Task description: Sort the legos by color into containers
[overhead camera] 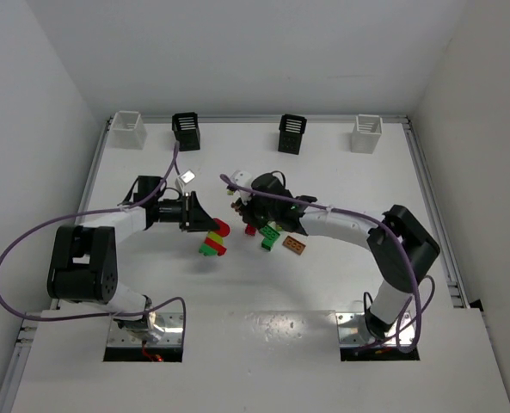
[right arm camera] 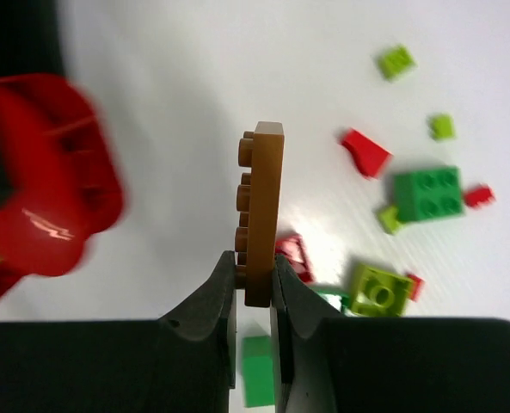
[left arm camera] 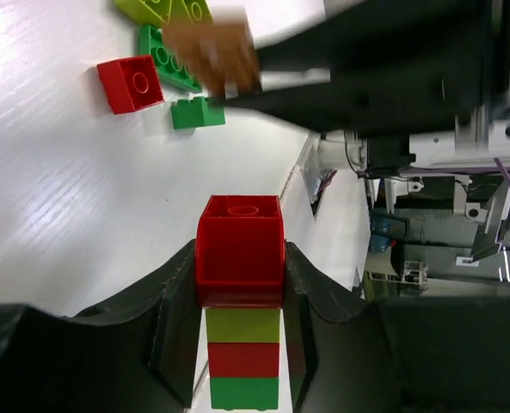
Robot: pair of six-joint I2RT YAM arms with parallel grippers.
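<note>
My left gripper [left arm camera: 240, 262] is shut on a stack of legos [left arm camera: 241, 249]: a red brick on top, then yellow-green, red and green ones. In the top view this stack [overhead camera: 212, 240] hangs at the table's middle. Just to its right, my right gripper [right arm camera: 255, 274] is shut on a thin orange-brown plate [right arm camera: 262, 202] held on edge. Loose legos lie below it: a green brick [overhead camera: 269, 237], an orange-brown brick [overhead camera: 293, 246] and a small red one [overhead camera: 250, 230]. The containers line the far edge: white [overhead camera: 129, 129], black [overhead camera: 187, 131], black [overhead camera: 292, 133], white [overhead camera: 367, 133].
In the left wrist view a loose red brick [left arm camera: 131, 83] and small green brick [left arm camera: 197, 112] lie ahead on the table. The right arm [overhead camera: 349, 225] crosses the middle right. A raised rail [overhead camera: 431, 206] borders the table.
</note>
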